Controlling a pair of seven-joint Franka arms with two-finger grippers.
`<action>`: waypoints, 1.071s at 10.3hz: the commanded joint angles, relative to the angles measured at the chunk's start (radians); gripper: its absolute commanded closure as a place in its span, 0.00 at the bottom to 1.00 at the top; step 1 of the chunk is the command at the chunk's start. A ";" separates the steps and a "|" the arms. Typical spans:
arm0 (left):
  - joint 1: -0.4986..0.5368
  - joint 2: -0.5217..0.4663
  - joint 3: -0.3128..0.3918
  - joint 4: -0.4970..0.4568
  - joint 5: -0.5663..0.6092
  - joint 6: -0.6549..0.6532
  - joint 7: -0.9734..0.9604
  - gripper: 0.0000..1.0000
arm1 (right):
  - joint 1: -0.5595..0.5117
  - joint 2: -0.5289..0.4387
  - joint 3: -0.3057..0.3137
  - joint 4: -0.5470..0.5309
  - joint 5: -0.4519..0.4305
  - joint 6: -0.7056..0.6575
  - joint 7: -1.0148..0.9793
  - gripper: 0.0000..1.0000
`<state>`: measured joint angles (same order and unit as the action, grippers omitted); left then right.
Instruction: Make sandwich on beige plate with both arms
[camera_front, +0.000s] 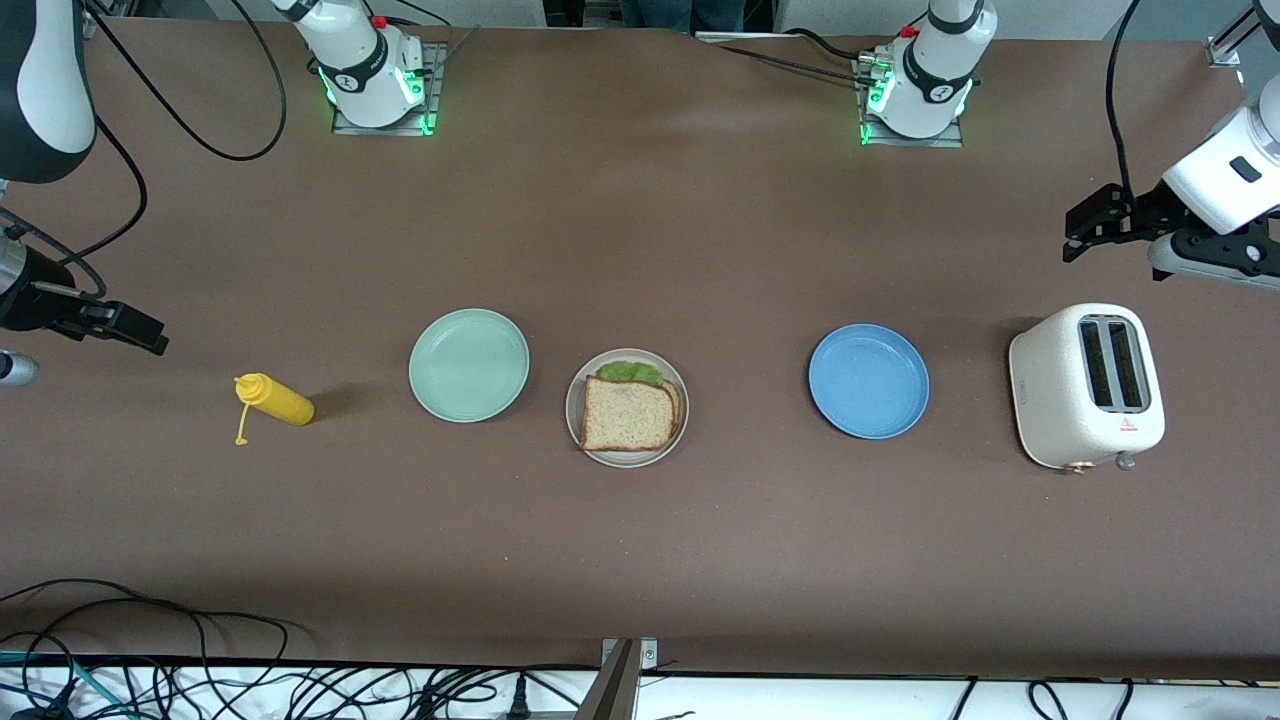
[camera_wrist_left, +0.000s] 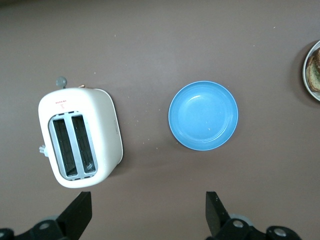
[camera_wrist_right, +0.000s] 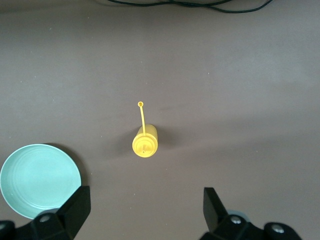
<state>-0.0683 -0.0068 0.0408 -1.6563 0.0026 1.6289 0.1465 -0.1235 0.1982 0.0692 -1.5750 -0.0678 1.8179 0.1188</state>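
We see the sandwich (camera_front: 628, 412) on the beige plate (camera_front: 579, 430), midway between our wide-open, empty left gripper (camera_front: 1092, 222) and right gripper (camera_front: 128, 328).

We see a matte brown table (camera_front: 640, 220), a matte beige plate (camera_front: 577, 425) under grainy speckled bread (camera_front: 625, 414) and ruffled lettuce (camera_front: 632, 372), a smooth glossy blue plate (camera_wrist_left: 203, 115), and a satin white toaster (camera_wrist_left: 102, 125).
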 joint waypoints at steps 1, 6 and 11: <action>0.019 0.013 -0.018 0.033 0.027 -0.053 -0.068 0.00 | -0.012 -0.019 0.009 -0.023 0.003 0.014 0.010 0.00; 0.088 0.013 -0.096 0.043 0.027 -0.082 -0.070 0.00 | -0.012 -0.020 0.009 -0.026 0.003 0.026 0.012 0.00; 0.110 0.010 -0.087 0.046 0.024 -0.139 -0.058 0.00 | -0.012 -0.033 0.011 -0.045 0.005 0.044 0.032 0.00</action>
<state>0.0253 -0.0051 -0.0400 -1.6381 0.0026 1.5213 0.0859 -0.1244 0.1956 0.0693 -1.5858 -0.0677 1.8403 0.1345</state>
